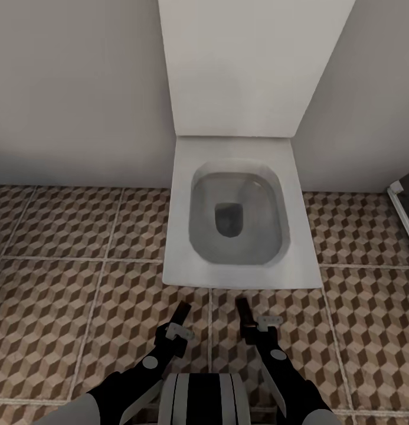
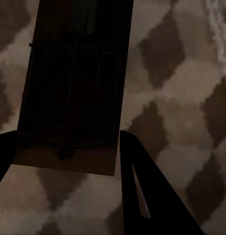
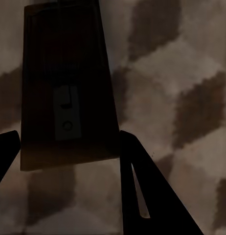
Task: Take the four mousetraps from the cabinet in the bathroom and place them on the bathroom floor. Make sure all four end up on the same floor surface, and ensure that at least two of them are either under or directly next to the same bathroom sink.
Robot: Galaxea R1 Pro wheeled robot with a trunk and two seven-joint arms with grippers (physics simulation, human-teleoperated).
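left gripper (image 1: 179, 316) holds a mousetrap (image 1: 182, 311) by its near end, fingers (image 2: 142, 181) closed on the board's edges; the left wrist view shows the board (image 2: 74, 88) with its dark spring wire facing the camera, hanging above the bathroom floor (image 1: 68, 307). right gripper (image 1: 246, 321) likewise holds a second mousetrap (image 1: 244, 313), fingers (image 3: 142, 181) closed on it, a pale catch plate showing on the board (image 3: 69, 93). both traps hang just short of the front rim of the toilet (image 1: 239, 218), above the patterned tiles. the sink is not in sight from here, so this appears to be a carrying stage. recommendation: keep both grips firm and boards level while turning the base toward the sink, then lower each flat to the tiles before releasing.
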